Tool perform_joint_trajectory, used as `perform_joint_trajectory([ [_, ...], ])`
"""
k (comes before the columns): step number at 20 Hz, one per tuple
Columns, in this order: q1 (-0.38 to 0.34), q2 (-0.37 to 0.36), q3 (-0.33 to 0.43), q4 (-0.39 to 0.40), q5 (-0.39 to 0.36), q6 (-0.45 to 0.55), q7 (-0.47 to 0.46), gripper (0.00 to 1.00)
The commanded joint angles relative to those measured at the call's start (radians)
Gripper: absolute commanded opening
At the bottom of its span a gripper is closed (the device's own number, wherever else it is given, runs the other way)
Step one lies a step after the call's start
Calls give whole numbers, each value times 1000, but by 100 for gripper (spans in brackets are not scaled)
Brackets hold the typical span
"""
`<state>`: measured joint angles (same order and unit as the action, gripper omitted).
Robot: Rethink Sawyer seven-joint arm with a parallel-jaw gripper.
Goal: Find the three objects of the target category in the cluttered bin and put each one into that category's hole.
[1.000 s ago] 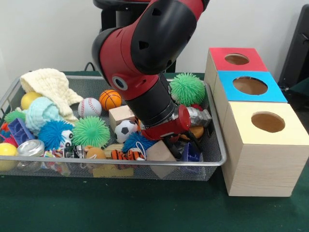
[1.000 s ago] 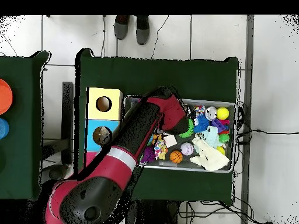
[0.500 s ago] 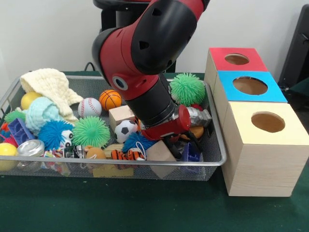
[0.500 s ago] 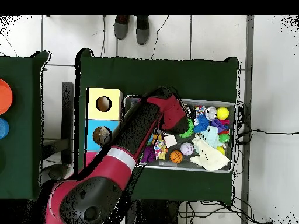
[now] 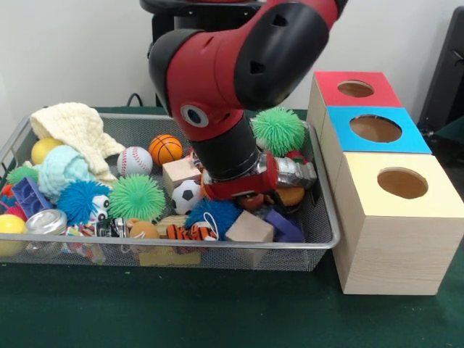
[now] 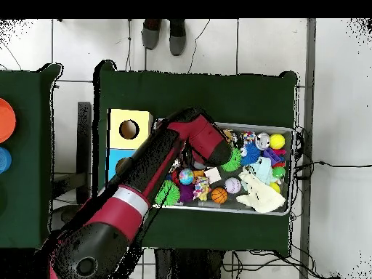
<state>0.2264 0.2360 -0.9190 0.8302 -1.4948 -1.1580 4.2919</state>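
Note:
The wire bin (image 5: 319, 243) holds mixed toys: a baseball (image 5: 134, 161), a basketball (image 5: 165, 149), a soccer ball (image 5: 187, 194), green spiky balls (image 5: 136, 197) (image 5: 279, 130), blue spiky balls (image 5: 76, 201), wooden blocks (image 5: 249, 228) and a purple block (image 5: 284, 226). To the right stand three boxes with round holes: red (image 5: 355, 88), blue (image 5: 375, 128) and yellow (image 5: 402, 183). My gripper (image 5: 254, 197) reaches low into the bin's right part, beside an orange ball (image 5: 292, 196). The red wrist hides most of it. In the overhead view the arm (image 6: 174, 156) covers the bin's left end.
A cream knit cloth (image 5: 76, 130), a teal knit ball (image 5: 61, 168), yellow balls (image 5: 43, 148) and a tiger toy (image 5: 190, 232) fill the bin's left and front. A silver object (image 5: 293, 172) lies by the wrist. The boxes stand close against the bin's right wall.
The arm has swung and its wrist has moved a little, away from the bin's front. The wooden block and purple block at the front right now show uncovered.

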Motion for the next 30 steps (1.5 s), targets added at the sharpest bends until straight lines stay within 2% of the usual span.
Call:
perform_joint_trajectory([
  [1,-26,279,32,32,-141,118,-23,100],
  [5,-35,324,6,5,-183,119,-20,100],
  [10,-20,367,-38,14,-201,204,-9,100],
  [20,-9,399,-82,29,-200,358,-31,100],
  [30,-36,401,-100,4,-214,412,-126,100],
])
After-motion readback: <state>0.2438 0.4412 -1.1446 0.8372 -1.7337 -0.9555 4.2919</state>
